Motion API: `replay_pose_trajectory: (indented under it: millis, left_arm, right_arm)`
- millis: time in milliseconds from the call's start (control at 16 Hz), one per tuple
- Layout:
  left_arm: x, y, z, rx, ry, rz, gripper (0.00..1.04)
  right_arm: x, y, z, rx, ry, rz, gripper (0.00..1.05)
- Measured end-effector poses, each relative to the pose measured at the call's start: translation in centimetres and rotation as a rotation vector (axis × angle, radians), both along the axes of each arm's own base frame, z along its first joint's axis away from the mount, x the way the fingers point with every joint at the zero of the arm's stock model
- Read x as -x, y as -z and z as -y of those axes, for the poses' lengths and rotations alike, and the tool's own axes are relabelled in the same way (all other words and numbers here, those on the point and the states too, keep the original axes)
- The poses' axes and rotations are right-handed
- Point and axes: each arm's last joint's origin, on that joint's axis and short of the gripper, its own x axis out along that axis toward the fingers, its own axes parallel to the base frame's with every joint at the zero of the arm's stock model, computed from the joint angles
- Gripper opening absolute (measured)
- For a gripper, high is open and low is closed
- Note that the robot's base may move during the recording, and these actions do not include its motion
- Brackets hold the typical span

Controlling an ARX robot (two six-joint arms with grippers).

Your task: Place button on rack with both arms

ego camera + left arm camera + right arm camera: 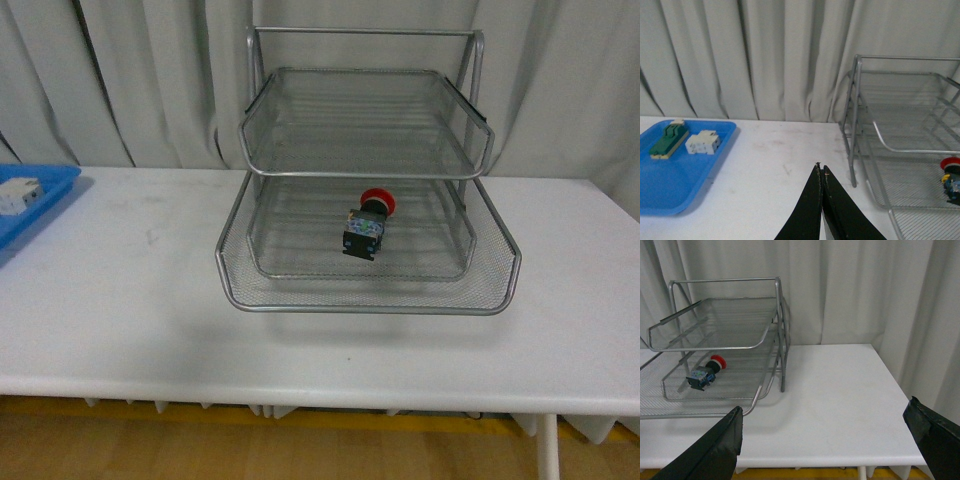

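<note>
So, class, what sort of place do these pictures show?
Probably a curtained-off test bench or lab: a white table, grey curtains behind, and electrical parts set out: a button in a wire rack, switch blocks on a blue tray.

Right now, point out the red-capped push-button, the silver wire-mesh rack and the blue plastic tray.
Red-capped push-button (365,228): front view, blocky body.
Silver wire-mesh rack (365,295): front view, front mesh wall.
Blue plastic tray (675,180): left wrist view, bare floor.

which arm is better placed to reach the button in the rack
Right, probably: the right hand is open and its camera sees the button clearly in the rack. The left hand is shut, with the button barely in its view.
</note>
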Motion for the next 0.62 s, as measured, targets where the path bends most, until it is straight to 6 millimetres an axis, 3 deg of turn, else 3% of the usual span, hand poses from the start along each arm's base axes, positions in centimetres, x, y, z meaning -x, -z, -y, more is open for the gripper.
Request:
replay_pose_trajectory:
  millis: [625]
  left_arm:
    - [4.4, 2.4, -2.8, 0.0, 0.009, -0.008, 0.02]
  right_arm:
    - [0.0, 0.0, 0.0, 0.0, 0.0, 0.0, 0.98]
